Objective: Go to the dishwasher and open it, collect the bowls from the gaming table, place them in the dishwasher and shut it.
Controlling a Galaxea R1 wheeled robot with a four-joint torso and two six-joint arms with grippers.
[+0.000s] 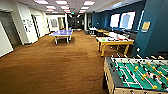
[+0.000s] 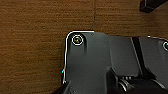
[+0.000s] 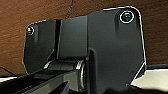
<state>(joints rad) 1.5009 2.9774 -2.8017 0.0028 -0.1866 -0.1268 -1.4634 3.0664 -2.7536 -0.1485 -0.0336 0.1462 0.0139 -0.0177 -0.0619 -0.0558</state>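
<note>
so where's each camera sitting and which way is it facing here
Head view: high on the robot, facing forward and down a long room, with the foosball table near right, a yellow-legged table beyond and a blue table-tennis table far off.
Left wrist view: on the left arm, facing down at the brown carpet, over the robot's dark plate.
Right wrist view: on the right arm, past its dark plate to carpet.
Shared: all three show the brown carpet.

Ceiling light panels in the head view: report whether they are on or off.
On: the rectangular ceiling light panels glow bright white.
</note>
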